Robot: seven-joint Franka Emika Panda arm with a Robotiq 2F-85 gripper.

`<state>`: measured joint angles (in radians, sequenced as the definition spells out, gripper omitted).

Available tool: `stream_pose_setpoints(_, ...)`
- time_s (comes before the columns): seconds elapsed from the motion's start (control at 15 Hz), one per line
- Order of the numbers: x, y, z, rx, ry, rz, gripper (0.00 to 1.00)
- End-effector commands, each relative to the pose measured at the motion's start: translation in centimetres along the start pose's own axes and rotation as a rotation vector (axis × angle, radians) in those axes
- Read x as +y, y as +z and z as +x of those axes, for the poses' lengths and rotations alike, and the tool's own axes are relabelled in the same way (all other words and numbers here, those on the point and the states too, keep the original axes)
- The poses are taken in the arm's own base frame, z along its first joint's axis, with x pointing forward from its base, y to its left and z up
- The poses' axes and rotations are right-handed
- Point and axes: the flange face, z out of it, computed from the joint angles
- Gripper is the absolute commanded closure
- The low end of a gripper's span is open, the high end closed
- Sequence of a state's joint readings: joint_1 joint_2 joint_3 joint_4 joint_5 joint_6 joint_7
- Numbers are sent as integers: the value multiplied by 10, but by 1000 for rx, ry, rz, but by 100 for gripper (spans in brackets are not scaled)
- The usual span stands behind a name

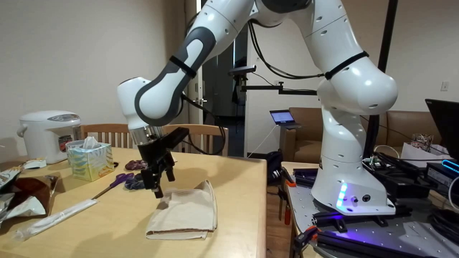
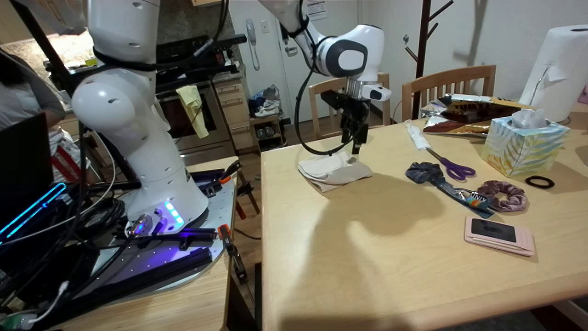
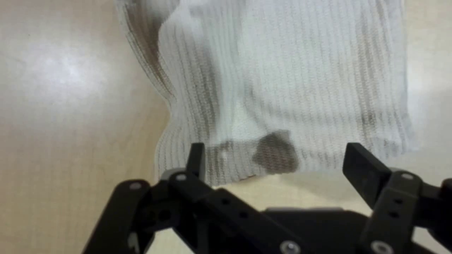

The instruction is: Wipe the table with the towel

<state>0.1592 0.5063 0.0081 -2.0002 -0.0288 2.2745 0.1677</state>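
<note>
On the table (image 2: 404, 248), cream towel (image 3: 289, 84) — ribbed, folded, rumpled; dark patch (image 3: 277, 153)

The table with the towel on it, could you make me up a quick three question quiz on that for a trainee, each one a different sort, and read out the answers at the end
1. Multiple choice: on the table, what colour are the handles of the scissors? A) green, B) purple, C) red.
2. True or false: at the edge of the towel, the gripper is open.
3. Short answer: in an exterior view, what kind of white roll stands behind the tissue box?

Key: 1: B. 2: True. 3: Paper towels.
</note>
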Motion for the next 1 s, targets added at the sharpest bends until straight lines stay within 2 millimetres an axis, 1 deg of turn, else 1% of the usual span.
stream_pose_setpoints(0.0,-13,4,-4,-4,-67,20,0)
stream_pose_setpoints(0.27,-20,30,1,-19,-78,41,0)
stream_pose_setpoints(0.6,-16,61,3,-32,-78,69,0)
stream_pose_setpoints(0.67,-15,66,3,-34,-79,72,25)
stream_pose_setpoints(0.73,-14,70,3,-33,-75,75,27)
stream_pose_setpoints(0.8,-13,72,3,-29,-76,83,33)
stream_pose_setpoints(0.93,-11,70,4,-23,-77,87,47)
